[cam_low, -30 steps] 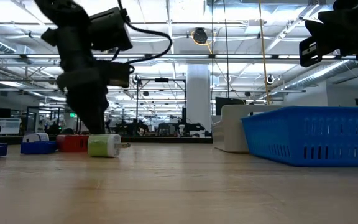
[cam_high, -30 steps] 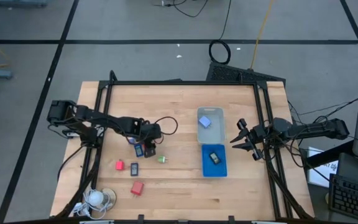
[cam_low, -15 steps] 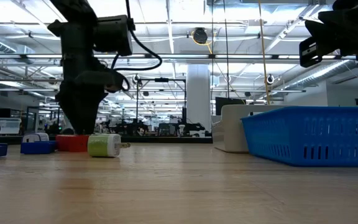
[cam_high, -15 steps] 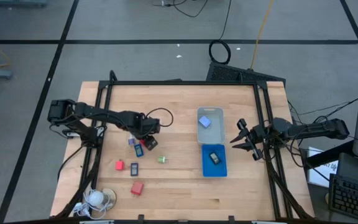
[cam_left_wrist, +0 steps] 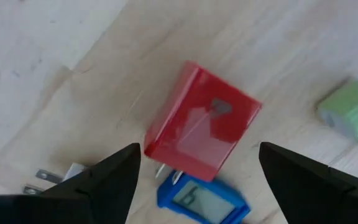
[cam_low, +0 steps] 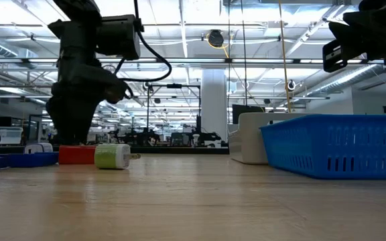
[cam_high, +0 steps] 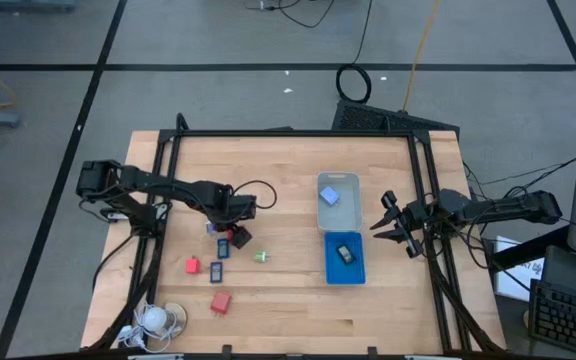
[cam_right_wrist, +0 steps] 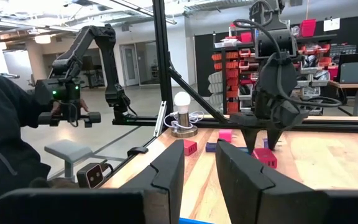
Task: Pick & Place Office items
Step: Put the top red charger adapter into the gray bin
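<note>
Placed: light-blue cube (cam_high: 330,197) in clear tray (cam_high: 320,215); dark rectangular piece (cam_high: 345,254) in blue tray (cam_high: 331,273), both well right of the working pincer

Left gripper (cam_high: 230,232): fingers spread wide, nothing held, poised over red block (cam_left_wrist: 202,121) lying between the fingertips; blue-and-black piece (cam_left_wrist: 202,200) just beside it

Loose on table: green bit (cam_high: 260,256) near; second red block (cam_high: 193,265), dark piece (cam_high: 216,272), third red block (cam_high: 220,302) farther toward the front edge

Right gripper (cam_high: 392,226): idle beside the trays, fingers narrow, empty

Judged: mostly undone
</note>
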Tool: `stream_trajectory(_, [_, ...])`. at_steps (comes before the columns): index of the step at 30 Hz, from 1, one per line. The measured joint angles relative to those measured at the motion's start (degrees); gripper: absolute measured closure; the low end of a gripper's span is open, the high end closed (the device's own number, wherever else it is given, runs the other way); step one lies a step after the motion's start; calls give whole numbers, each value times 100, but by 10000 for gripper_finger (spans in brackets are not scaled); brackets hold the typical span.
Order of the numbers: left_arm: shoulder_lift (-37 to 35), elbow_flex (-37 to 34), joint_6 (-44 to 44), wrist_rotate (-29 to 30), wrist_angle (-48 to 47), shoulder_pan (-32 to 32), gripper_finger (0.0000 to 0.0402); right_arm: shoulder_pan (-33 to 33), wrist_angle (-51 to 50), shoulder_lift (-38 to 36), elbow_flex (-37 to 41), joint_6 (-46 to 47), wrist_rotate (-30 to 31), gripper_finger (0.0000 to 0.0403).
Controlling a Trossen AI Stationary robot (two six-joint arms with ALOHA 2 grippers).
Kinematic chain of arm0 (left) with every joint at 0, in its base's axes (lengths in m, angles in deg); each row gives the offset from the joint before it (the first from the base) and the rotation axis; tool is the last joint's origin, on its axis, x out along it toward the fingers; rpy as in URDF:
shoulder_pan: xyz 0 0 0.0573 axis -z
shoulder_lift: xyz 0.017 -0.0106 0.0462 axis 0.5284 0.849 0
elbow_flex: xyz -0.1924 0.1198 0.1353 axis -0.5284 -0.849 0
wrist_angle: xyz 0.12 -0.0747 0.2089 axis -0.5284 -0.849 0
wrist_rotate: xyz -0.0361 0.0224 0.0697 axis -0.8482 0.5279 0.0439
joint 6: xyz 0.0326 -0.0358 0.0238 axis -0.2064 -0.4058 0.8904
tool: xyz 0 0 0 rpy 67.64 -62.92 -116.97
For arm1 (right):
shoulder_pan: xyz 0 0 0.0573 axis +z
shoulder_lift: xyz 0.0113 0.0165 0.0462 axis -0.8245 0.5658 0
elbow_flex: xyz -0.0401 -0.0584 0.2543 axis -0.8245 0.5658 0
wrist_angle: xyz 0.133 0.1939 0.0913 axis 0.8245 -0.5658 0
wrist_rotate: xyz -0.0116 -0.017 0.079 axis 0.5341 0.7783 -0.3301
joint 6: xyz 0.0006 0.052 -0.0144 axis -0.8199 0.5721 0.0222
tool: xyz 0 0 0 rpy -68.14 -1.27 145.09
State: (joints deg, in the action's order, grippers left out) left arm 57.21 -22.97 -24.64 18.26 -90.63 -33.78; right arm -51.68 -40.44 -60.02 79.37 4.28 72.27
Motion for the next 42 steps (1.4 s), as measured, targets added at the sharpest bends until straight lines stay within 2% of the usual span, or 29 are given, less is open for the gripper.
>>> stream_trajectory(6, [0,0,1169,118,55,152,77,-2,0,1,0,0,0,316])
stream_trajectory(10, [0,0,2115,589,87,308,86,-1,0,0,0,0,0,316])
stream_trajectory(13, [0,0,2455,855,109,438,94,-1,0,0,0,0,0,316])
stream_trajectory(20, [0,0,2633,885,232,578,115,-1,-18,-1,0,-2,0,316])
stream_trajectory(32, [0,-163,2408,981,444,578,144,-2,-111,1,0,37,-2,316])
stream_trajectory(42, [0,-621,2185,1075,756,578,138,0,-79,1,0,0,-2,316])
